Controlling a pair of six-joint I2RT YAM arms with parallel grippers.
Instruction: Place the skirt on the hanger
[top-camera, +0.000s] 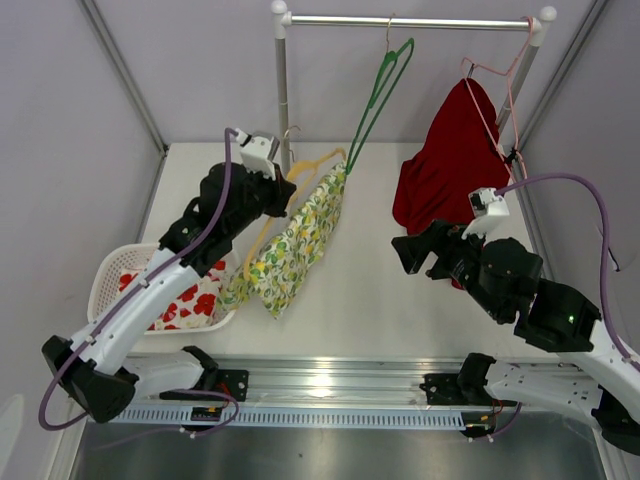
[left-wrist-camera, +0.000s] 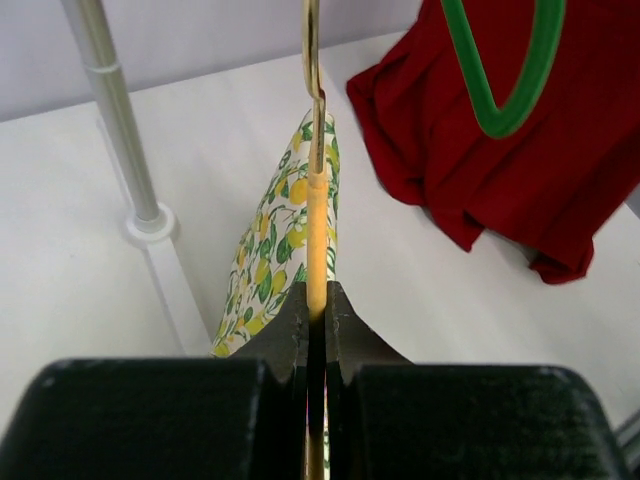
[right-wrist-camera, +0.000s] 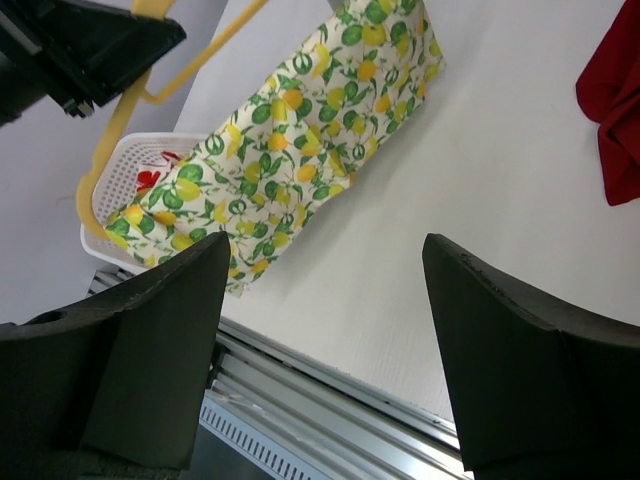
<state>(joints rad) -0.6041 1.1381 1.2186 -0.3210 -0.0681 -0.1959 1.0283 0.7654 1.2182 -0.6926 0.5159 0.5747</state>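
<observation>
The skirt (top-camera: 295, 240) is white with a yellow lemon and green leaf print. It hangs from a yellow hanger (top-camera: 312, 165), and its lower end hangs free above the table. My left gripper (top-camera: 285, 198) is shut on the hanger's bar, seen edge-on between the fingers in the left wrist view (left-wrist-camera: 316, 300), with the skirt (left-wrist-camera: 285, 230) beyond it. My right gripper (top-camera: 410, 252) stands open and empty over the table, well to the right of the skirt (right-wrist-camera: 300, 130). The hanger (right-wrist-camera: 110, 150) shows at the top left of the right wrist view.
A clothes rail (top-camera: 410, 20) at the back carries an empty green hanger (top-camera: 385, 90) and a red garment (top-camera: 450, 170) on a pink hanger. The rail's left post (top-camera: 282, 90) stands just behind the left gripper. A white basket (top-camera: 110, 275) with floral cloth sits at the left.
</observation>
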